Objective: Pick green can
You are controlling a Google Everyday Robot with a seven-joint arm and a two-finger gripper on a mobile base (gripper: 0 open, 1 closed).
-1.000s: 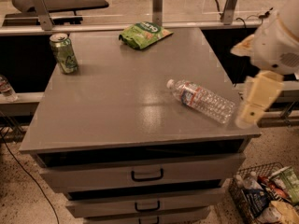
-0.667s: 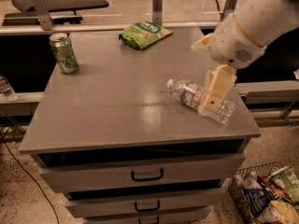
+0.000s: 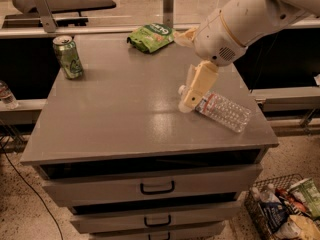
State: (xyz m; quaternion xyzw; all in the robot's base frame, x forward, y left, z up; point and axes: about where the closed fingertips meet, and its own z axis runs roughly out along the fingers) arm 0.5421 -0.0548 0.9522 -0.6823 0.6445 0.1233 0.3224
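The green can (image 3: 68,57) stands upright near the far left corner of the grey cabinet top (image 3: 125,119). It is light green with a silver top and pale markings. My gripper (image 3: 190,100) hangs on the white arm above the right middle of the top, pointing down, just left of a lying clear water bottle (image 3: 223,112). The gripper is far to the right of the can and holds nothing that I can see.
A crinkled green snack bag (image 3: 151,36) lies at the far edge, middle. The cabinet has drawers with dark handles (image 3: 157,187) below. A wire basket of packets (image 3: 285,211) sits on the floor at the lower right. A small bottle (image 3: 6,94) stands at the far left.
The arm has swung from the right edge of the view to the left, over the cabinet top, and now covers the water bottle's cap end. The can, the bag and the bottle have not moved.
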